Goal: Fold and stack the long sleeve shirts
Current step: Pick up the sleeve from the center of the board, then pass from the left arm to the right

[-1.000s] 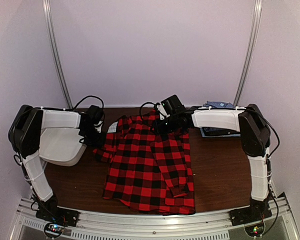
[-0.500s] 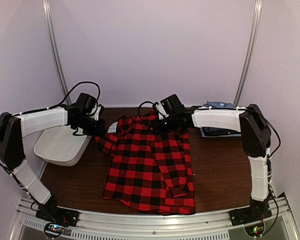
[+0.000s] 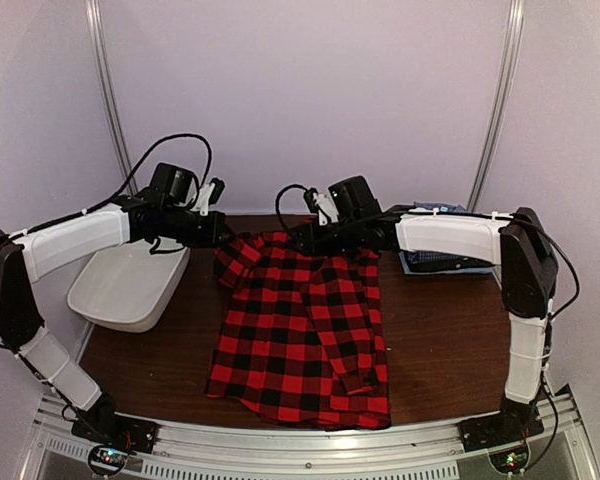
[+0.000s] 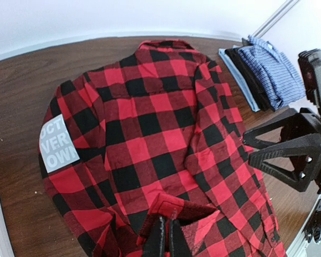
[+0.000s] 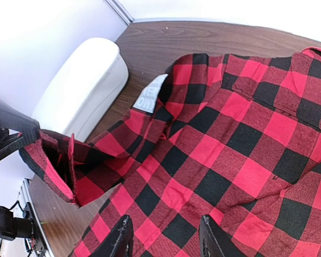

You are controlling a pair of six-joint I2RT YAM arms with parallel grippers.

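The left gripper (image 3: pixel 218 232) sits at the 11 o'clock corner of the red-and-black plaid flannel shirt (image 3: pixel 300 340). Its jaws are pinched fully together on a bunched fold of a sleeve cuff (image 5: pixel 56 166), which hangs lifted off the wooden table (image 3: pixel 440 340). The right gripper (image 3: pixel 300 240) hovers over the shirt's 12 o'clock edge, near the collar. Its fingers (image 5: pixel 120 238) stand partway apart with flat plaid cloth lying below them and nothing caught between.

The flannel lies spread in the middle of the table, collar toward 12 o'clock and hem toward 6 o'clock, mostly flat with a rumpled ridge down its 3 o'clock side. A grey label (image 4: pixel 59 143) with white lettering shows on the cloth near the raised sleeve. The blue-and-white check shirt (image 4: pixel 270 69) rests folded at the flannel's 2 o'clock, on top of a small stack and well apart from both grippers. A white plastic tub (image 3: pixel 120 300) sits at the flannel's 9 o'clock.

A second ago the left arm was hunched over the tub with its gripper low at the shirt's 9 o'clock edge. Since then it has stretched out toward 12 o'clock and carried the sleeve up and inward, uncovering the tub. The right gripper has barely shifted.
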